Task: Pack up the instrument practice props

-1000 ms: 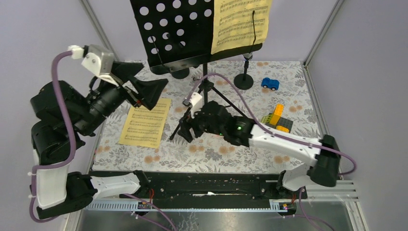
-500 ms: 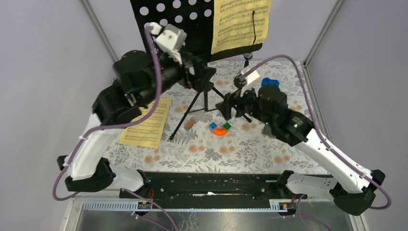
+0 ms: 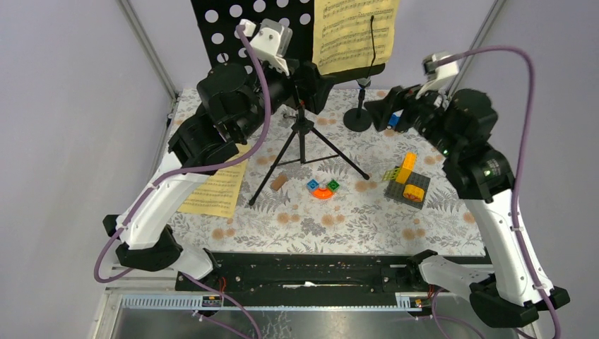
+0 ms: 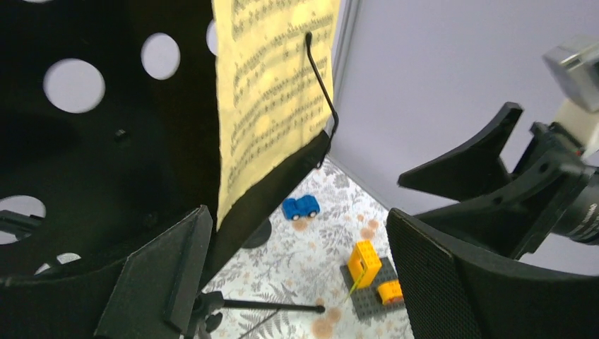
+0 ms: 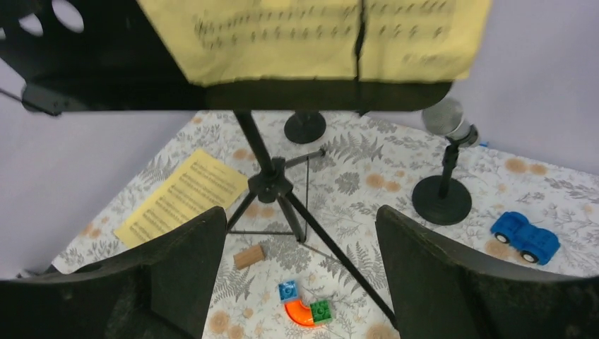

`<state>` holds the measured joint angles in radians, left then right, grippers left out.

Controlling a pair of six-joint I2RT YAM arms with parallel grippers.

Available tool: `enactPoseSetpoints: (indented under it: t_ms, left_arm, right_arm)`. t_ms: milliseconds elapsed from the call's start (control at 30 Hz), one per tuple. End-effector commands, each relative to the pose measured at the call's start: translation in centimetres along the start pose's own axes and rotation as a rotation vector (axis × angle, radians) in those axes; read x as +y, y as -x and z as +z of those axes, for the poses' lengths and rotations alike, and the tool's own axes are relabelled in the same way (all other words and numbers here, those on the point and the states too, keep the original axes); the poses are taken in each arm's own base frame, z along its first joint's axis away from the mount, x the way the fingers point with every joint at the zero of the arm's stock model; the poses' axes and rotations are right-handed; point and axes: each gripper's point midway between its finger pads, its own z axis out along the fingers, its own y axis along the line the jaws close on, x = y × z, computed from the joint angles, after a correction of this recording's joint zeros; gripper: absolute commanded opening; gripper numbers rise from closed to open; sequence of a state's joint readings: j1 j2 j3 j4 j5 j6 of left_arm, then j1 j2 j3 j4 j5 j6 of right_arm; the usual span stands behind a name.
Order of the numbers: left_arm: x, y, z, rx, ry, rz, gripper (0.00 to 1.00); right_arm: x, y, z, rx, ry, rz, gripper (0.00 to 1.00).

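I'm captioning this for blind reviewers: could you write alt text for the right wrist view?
The open right gripper faces a black tripod music stand holding a yellow sheet-music page. Below on the floral table: a second page, a silver microphone on a round-based holder, a blue toy car and an orange curved block.

A floral-patterned table (image 3: 367,226) carried a few toys. A blue toy car (image 5: 525,236) sat near its far right corner. Toward the right edge lay a grey baseplate (image 3: 402,195) topped with a yellow brick (image 3: 409,162) and an orange brick (image 3: 416,191). Near the middle lay an orange curved block (image 3: 323,193), a blue brick (image 3: 312,184) and a green brick (image 3: 333,186) at its ends. A small brown block (image 3: 279,181) lay just left of it.
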<state>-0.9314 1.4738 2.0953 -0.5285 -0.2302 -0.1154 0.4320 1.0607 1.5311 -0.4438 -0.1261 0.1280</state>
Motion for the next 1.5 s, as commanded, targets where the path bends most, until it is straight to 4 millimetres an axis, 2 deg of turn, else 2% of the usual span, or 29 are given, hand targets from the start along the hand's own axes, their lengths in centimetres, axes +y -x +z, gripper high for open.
enactPoseSetpoints:
  t_ms: [0, 133, 300, 367, 500, 900, 967, 1067, 1167, 1367, 1467]
  left_arm:
    - [1.2, 5.8, -0.4, -0.190, 0.018, -0.072, 0.99]
    - [2.3, 6.6, 0.8, -0.199, 0.001, -0.081, 0.99]
    - [2.6, 7.6, 1.4, -0.221, -0.063, -0.076, 0.99]
    - [3.3, 7.6, 1.8, -0.230, -0.055, -0.093, 0.99]
    - [3.2, 7.1, 3.0, -0.229, -0.105, -0.116, 0.97]
    - [3.2, 4.9, 6.5, -0.208, -0.128, -0.131, 0.90]
    - [3.3, 4.5, 7.0, -0.205, -0.126, -0.127, 0.85]
    - [3.4, 4.1, 7.7, -0.206, -0.126, -0.121, 0.70]
    - [3.4, 4.1, 8.2, -0.218, -0.131, -0.115, 0.62]
    - [3.3, 3.4, 9.2, -0.207, -0.145, -0.100, 0.49]
    - [3.4, 2.8, 9.5, -0.198, -0.142, -0.091, 0.38]
  right_arm:
    - [-0.4, 5.1, -0.7, -0.086, 0.021, 0.045, 0.84]
    - [-0.6, 7.2, 0.1, -0.114, 0.021, 0.081, 0.83]
    - [0.4, 9.1, 0.0, -0.143, 0.062, 0.082, 0.81]
    - [0.7, 9.6, 0.0, -0.152, 0.074, 0.083, 0.79]
    - [0.9, 10.8, -0.4, -0.180, 0.073, 0.083, 0.76]
    - [1.4, 11.0, -2.1, -0.198, 0.082, 0.051, 0.70]
    - [1.3, 10.8, -2.1, -0.196, 0.079, 0.053, 0.69]
    - [0.7, 10.4, -1.8, -0.191, 0.052, 0.065, 0.66]
    - [-0.2, 10.1, -1.2, -0.188, 0.009, 0.079, 0.64]
    - [-0.4, 10.1, 0.4, -0.175, 0.016, 0.082, 0.66]
    - [-0.8, 10.1, 1.6, -0.175, 0.012, 0.094, 0.66]
